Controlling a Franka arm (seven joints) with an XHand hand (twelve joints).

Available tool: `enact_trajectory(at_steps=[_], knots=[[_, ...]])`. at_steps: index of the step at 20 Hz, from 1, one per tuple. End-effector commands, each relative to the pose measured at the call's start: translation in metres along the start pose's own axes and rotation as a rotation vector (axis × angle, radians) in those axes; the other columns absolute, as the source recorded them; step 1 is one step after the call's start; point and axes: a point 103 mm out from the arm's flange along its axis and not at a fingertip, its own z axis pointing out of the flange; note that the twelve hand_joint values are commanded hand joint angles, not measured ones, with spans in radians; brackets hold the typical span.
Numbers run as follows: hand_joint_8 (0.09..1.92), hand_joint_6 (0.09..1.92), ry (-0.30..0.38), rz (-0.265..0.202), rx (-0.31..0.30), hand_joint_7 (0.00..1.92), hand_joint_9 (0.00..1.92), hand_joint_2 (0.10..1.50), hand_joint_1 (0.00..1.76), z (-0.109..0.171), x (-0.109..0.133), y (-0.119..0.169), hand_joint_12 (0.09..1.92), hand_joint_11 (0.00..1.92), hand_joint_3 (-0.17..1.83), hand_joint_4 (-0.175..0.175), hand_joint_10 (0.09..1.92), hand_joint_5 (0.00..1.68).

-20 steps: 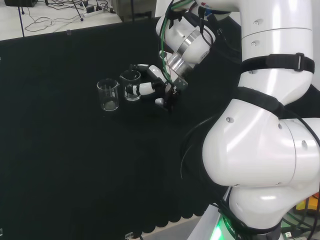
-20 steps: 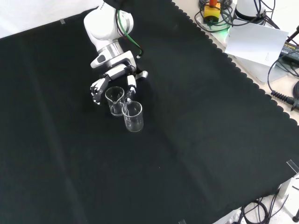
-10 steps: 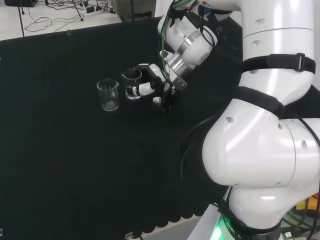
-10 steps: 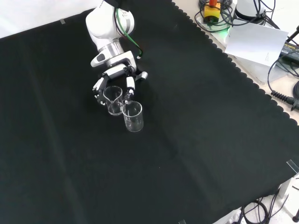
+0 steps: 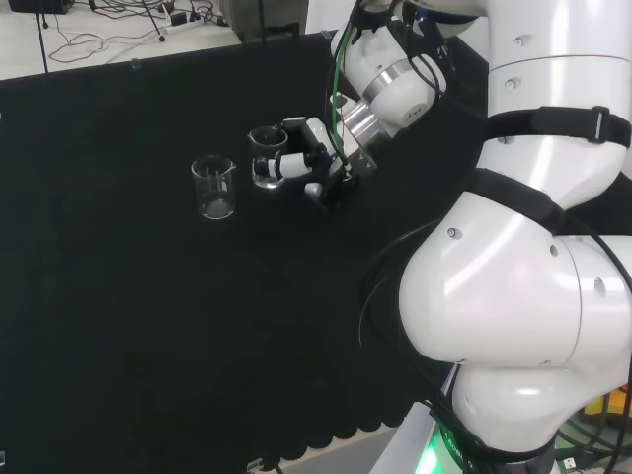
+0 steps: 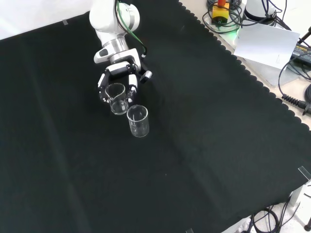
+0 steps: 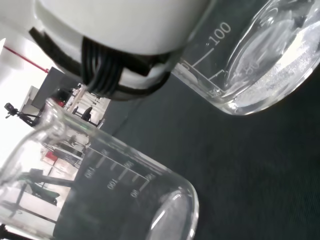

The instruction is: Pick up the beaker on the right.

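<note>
Glass is what both cups on the black cloth (image 6: 204, 126) are made of, and the hand (image 6: 118, 76) has its fingers curled round one of them. That held beaker (image 6: 117, 98) sits in the hand's grip in the front view, just up from the other beaker (image 6: 137, 120), and the two look close but apart. In the head view the held beaker (image 5: 267, 156) is to the right of the other beaker (image 5: 213, 187), with the hand (image 5: 308, 163) on its far side from that one. Its bottom is clear of the cloth. The wrist view shows the held beaker's round base (image 7: 265, 60) close up beside a white part of the hand (image 7: 120, 30), and the other beaker (image 7: 100, 185) near it. I think this beaker is light and looks empty, but it is hard, smooth and slippery, and it would break if it fell. Holding it round the middle of its side seems best, since the thin rim could chip. The cloth is soft and flat. There is lots of bare cloth all around the held beaker, except on the side where the other beaker stands, so a bump there is the thing to watch.
</note>
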Motion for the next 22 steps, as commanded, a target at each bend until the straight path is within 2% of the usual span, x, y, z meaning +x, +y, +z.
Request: enact_trajectory(at_steps=[1, 4, 7, 13, 21, 22], knots=[[0.94, 0.93, -0.087, -0.063, 0.057, 1.17, 1.15, 0.69, 1.41, -0.038, 0.017, 0.001, 0.84, 0.98, 0.66, -0.175, 0.87, 1.11], [0.97, 0.95, -0.151, -0.077, 0.091, 1.17, 1.15, 0.67, 1.41, -0.054, 0.025, -0.001, 0.83, 0.98, 0.71, -0.175, 0.89, 1.11], [0.98, 0.97, -0.185, -0.066, 0.117, 1.16, 1.15, 0.65, 1.42, -0.065, 0.029, -0.007, 0.83, 0.98, 0.74, -0.175, 0.91, 1.10], [0.99, 0.99, -0.238, -0.040, 0.167, 1.15, 1.16, 0.64, 1.42, -0.072, 0.034, -0.022, 0.83, 1.00, 0.78, -0.175, 0.96, 1.10], [0.99, 1.00, -0.306, -0.055, 0.220, 1.15, 1.17, 0.62, 1.42, -0.075, 0.056, -0.034, 0.82, 1.01, 0.81, -0.175, 0.98, 1.10], [0.99, 1.01, -0.312, -0.057, 0.225, 1.16, 1.23, 0.61, 1.37, -0.075, 0.059, -0.035, 0.83, 1.01, 0.83, -0.175, 0.98, 1.11]])
